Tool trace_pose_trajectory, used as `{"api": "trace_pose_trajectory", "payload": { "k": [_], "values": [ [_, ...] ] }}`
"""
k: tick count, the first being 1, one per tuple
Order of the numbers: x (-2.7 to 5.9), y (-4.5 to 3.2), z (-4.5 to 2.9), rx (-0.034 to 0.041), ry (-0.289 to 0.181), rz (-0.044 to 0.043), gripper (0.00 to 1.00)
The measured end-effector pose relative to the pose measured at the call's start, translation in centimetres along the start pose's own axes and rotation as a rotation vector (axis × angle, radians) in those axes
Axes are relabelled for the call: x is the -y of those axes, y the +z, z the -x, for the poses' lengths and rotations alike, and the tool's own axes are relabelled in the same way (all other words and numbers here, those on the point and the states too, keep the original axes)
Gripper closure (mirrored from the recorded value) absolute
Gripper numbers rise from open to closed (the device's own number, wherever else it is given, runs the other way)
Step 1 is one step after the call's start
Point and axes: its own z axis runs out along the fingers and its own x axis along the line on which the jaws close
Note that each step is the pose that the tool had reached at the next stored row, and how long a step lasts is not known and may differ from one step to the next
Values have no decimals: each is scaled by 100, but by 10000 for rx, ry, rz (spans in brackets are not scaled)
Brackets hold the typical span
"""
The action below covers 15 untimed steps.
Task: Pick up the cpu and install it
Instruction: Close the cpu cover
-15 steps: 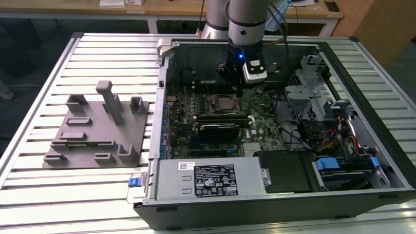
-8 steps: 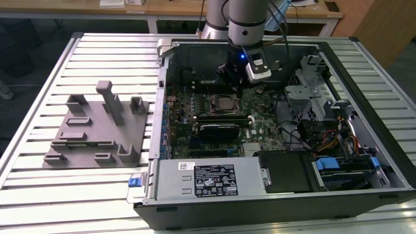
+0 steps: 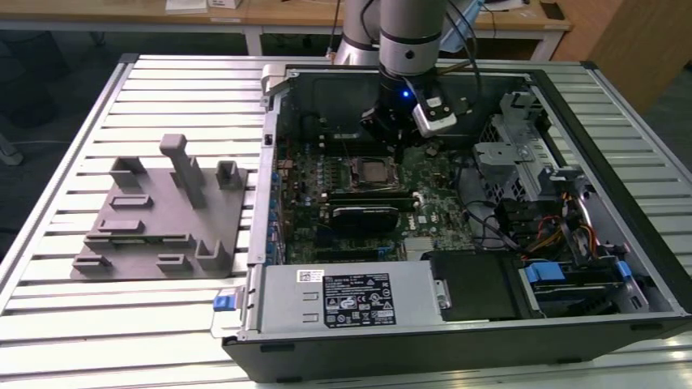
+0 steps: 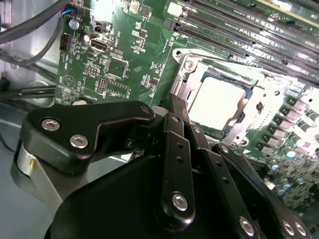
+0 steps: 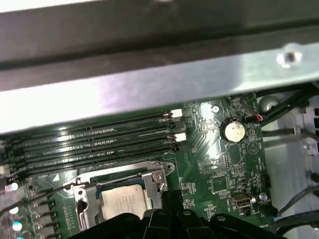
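A robot arm's gripper (image 3: 403, 134) hangs inside an open computer case (image 3: 271, 105) on a slatted tabletop (image 3: 162, 81), just beside the processor socket (image 4: 192, 64) on the green motherboard (image 4: 119, 50). The cpu (image 3: 373, 170) lies flat in that socket, its silver lid facing up, framed by the metal bracket and apart from the gripper. In both wrist views the black fingers (image 4: 174, 144) appear drawn close together with nothing between them, their tips (image 5: 172, 196) near the socket's edge. The rows of memory slots (image 5: 99, 144) run along both sides of the socket. A grey plastic fixture (image 3: 162, 219) stands outside the case, at the exterior view's left.

The chip looks light, thin and rigid. Its polished metal top would likely be slippery, and its underside contacts are probably easily damaged. Judging by its shape, the safest hold is across two opposite edges at the pale rim, kept level, never pressed on the face. Whether the bracket is latched cannot be made out.
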Motion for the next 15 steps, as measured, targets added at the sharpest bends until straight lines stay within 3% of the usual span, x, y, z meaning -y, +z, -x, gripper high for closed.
{"api": "trace_pose_trajectory", "payload": {
  "k": [7,15],
  "values": [
    [27,-1,-126,10,-78,-38,89],
    [71,20,-181,15,-80,-64,89]
  ]
}}
